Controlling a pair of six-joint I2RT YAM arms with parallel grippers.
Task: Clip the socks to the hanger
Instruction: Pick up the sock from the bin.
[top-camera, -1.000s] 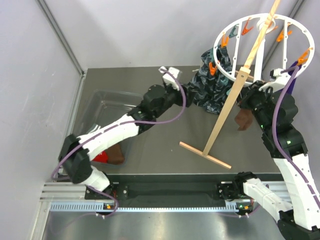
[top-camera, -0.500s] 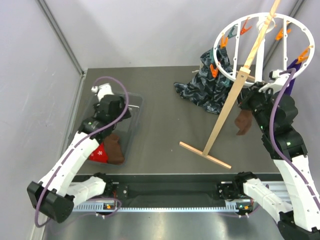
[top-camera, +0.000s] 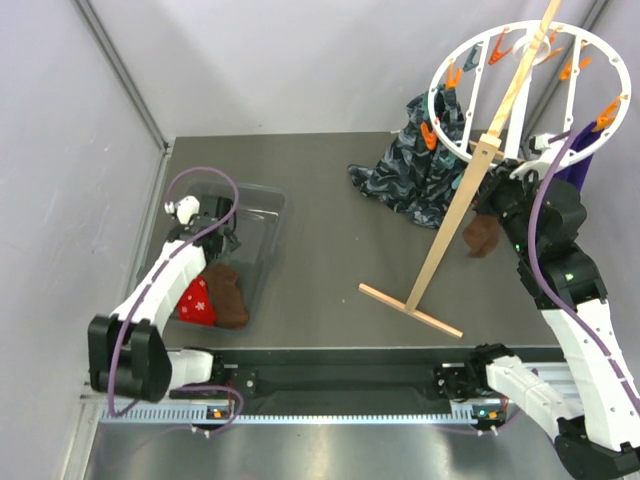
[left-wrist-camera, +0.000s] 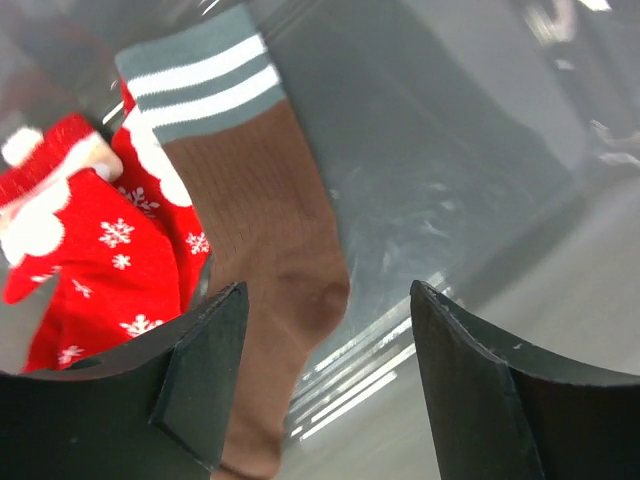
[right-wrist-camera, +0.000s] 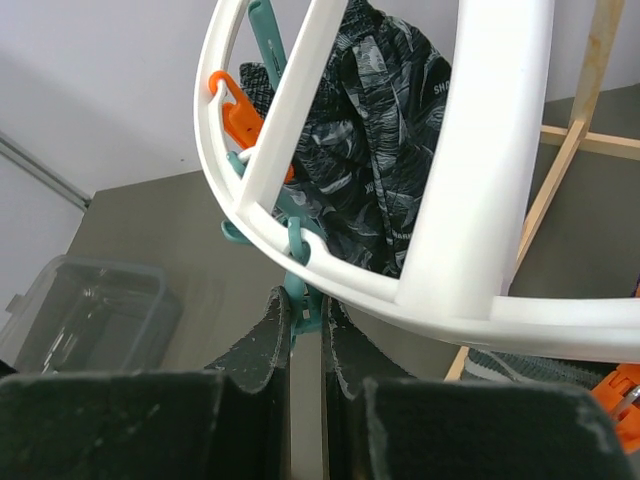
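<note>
The white hanger ring (top-camera: 446, 128) with orange and teal clips stands on a slanted wooden pole at the back right. My right gripper (top-camera: 492, 207) is under its rim. In the right wrist view the gripper (right-wrist-camera: 305, 312) is shut on a teal clip (right-wrist-camera: 301, 292) hanging from the ring (right-wrist-camera: 300, 250). A dark brown sock (top-camera: 483, 237) hangs just below it. My left gripper (top-camera: 226, 240) is open over a clear bin (top-camera: 262, 205). The bin holds a brown sock (top-camera: 228, 295) and a red snowflake sock (top-camera: 197, 303). In the left wrist view the open gripper (left-wrist-camera: 325, 380) hovers over the brown sock (left-wrist-camera: 270, 260), with the red sock (left-wrist-camera: 90, 260) beside it.
A dark-blue patterned cloth (top-camera: 420, 165) hangs from the ring at the back. A purple sock (top-camera: 575, 165) hangs at the ring's right side. The stand's wooden foot bar (top-camera: 410, 308) lies across the table's middle front. Grey walls close in at the left and back.
My left arm has swung from the table's middle back to the bin at the left and now points down into it. My right gripper and the ring shifted only slightly.
</note>
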